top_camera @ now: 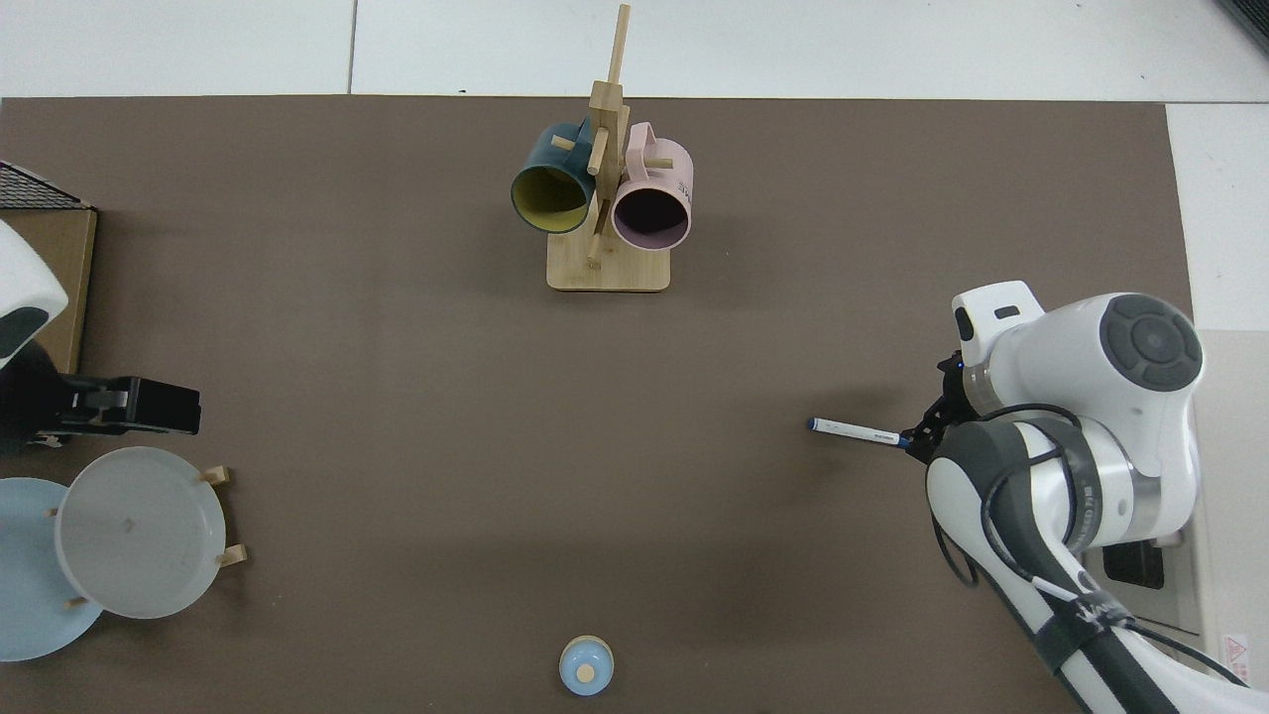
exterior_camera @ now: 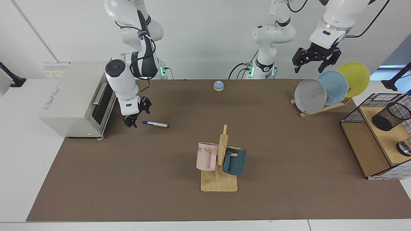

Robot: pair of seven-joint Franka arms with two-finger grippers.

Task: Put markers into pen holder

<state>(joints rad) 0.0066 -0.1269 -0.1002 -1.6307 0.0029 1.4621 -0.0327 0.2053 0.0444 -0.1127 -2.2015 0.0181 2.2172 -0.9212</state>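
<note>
- At the desk's [exterior_camera: 96, 192] nine o'clock side in the facing view, the right gripper [exterior_camera: 137, 115] hangs low with fingers spread, just beside the dark blue cap end of the slim white-barrelled marker [exterior_camera: 155, 124]; whether it touches the cap I cannot tell.
- That marker lies flat on the brown mat, at three o'clock of the gripper.
- Toward six o'clock stands a wooden mug rack [exterior_camera: 220, 166] with a pink mug [exterior_camera: 206, 156] and a blue mug [exterior_camera: 235, 160].
- High at two o'clock, the left gripper [exterior_camera: 316, 62] waits, fingers spread, above the plates.
- Far at three o'clock, the black wire-mesh pen holder [exterior_camera: 391, 116] sits tilted on a wooden shelf.
</note>
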